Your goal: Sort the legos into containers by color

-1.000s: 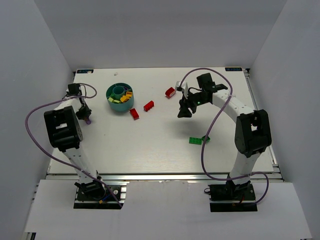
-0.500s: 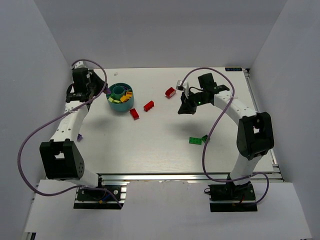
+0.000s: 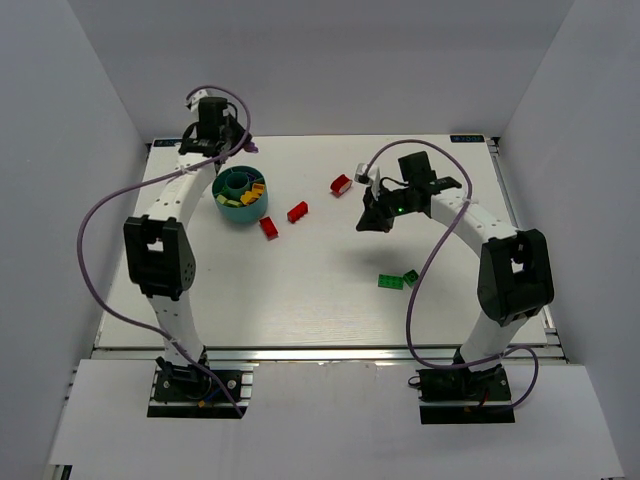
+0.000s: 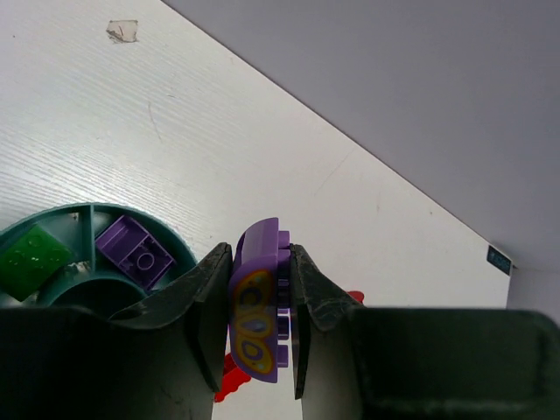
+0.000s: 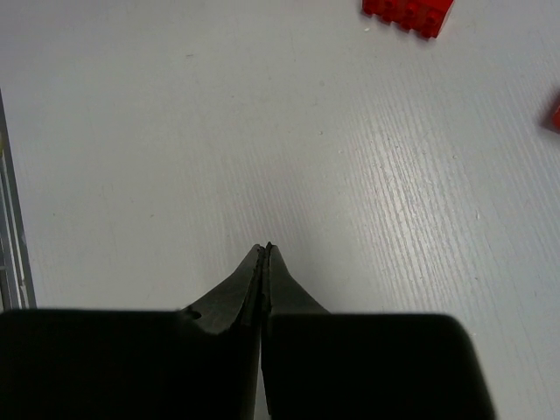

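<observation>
Since the earlier frame the left arm (image 3: 165, 200) has swung from the cup's left side round to its far side, and the right claw has closed. At the far rim of the teal cup (image 3: 222, 205), the left gripper (image 4: 260, 254) is clenched on a purple lego (image 4: 258, 306) with a yellow print. Inside the cup, a green lego (image 4: 31, 258) and a second purple lego (image 4: 136, 249) sit in neighbouring compartments, and yellow legos (image 3: 232, 201) and orange legos (image 3: 253, 196) fill its near side. Three red legos lie right of the cup: the nearest (image 3: 268, 227) just beside it, the next (image 3: 297, 211) a little further, the last (image 3: 341, 184) further still. Well right of the cup, the right gripper (image 5: 265, 249) is pinched together on nothing, over the bare table (image 3: 300, 300). Nearer the arm bases than the cup, and also well right of it, a flat green plate (image 3: 391, 281) lies just beside a small green lego (image 3: 411, 276).
</observation>
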Robot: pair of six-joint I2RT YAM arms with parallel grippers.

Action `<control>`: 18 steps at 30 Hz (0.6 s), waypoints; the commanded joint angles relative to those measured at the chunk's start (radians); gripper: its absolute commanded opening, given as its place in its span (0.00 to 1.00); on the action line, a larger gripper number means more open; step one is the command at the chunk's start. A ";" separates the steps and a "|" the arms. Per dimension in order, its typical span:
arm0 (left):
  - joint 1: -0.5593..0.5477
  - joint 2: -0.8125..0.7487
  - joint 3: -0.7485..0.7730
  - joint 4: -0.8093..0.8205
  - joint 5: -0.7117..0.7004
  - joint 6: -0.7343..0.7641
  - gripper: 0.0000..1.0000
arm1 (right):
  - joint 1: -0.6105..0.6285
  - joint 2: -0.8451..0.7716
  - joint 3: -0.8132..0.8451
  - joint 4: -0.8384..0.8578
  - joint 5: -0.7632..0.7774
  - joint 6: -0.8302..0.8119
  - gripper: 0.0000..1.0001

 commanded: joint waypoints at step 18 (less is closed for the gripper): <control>-0.104 0.265 0.490 -0.451 -0.364 0.084 0.00 | -0.001 -0.055 -0.044 0.056 -0.022 0.040 0.00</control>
